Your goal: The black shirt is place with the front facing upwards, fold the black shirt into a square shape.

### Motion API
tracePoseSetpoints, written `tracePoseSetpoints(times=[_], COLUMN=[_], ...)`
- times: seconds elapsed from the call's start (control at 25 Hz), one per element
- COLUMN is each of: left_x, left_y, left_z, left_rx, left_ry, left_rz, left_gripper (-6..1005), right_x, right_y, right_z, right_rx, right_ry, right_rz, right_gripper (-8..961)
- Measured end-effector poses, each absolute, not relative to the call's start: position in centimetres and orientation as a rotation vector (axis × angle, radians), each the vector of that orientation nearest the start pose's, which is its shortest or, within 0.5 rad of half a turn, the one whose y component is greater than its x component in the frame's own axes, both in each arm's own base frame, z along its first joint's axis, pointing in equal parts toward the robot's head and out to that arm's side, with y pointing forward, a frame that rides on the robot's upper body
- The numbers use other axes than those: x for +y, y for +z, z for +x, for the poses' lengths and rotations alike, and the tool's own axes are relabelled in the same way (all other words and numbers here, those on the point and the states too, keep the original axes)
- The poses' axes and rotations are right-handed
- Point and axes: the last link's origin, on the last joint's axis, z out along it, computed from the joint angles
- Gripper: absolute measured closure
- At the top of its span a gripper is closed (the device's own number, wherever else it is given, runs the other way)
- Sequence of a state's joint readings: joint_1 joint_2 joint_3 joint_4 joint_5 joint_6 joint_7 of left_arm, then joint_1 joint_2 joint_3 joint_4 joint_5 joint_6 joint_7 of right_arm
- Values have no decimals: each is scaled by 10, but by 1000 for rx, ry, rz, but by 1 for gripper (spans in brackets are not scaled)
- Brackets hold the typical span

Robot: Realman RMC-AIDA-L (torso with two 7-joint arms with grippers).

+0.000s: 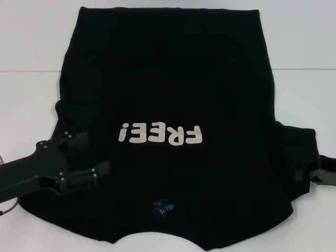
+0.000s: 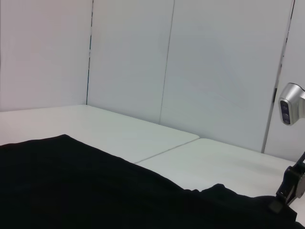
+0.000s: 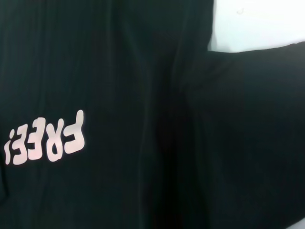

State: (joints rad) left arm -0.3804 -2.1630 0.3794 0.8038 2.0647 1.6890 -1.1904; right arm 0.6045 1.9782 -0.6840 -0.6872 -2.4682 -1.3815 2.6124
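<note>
- The black shirt (image 1: 173,94) is lying flat on the table (image 1: 26,42), print up, unfolded.
- The left gripper (image 1: 86,157) is hovering open over its sleeve, empty; next comes staying open, still hovering.
- The right gripper (image 1: 321,170) is sitting at the opposite sleeve; its grip cannot be told.

black shirt (image 1: 173,79) – soft matt cloth, faint ripples | "FREE!" print (image 1: 160,134) – smooth, flat off-white, slightly rubbery look | table (image 1: 31,47) – smooth white top, low sheen | left gripper (image 1: 89,157) – black matt metal, small bright screws | wall panels (image 2: 214,71) – smooth, pale, matt
</note>
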Motion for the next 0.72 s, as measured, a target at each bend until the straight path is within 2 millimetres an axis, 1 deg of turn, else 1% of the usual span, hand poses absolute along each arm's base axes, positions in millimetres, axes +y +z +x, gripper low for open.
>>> tracePoseSetpoints(times=[0.04,0.44,0.72], left_x=[283,282,280], left_y=[28,28,28], left_z=[-302,-303,-305], left_rx=[-535,-547,-573], left_ry=[-763,-770,-774], left_rz=[-2486,-2480,-2477], left_gripper=[54,54,55], right_x=[355,355,356], right_y=[34,40,58], right_z=[321,324,330], right_rx=[2016,2000,1977], right_ry=[179,182,240], right_rz=[-1976,-1962,-1924], right_gripper=[857,885,888])
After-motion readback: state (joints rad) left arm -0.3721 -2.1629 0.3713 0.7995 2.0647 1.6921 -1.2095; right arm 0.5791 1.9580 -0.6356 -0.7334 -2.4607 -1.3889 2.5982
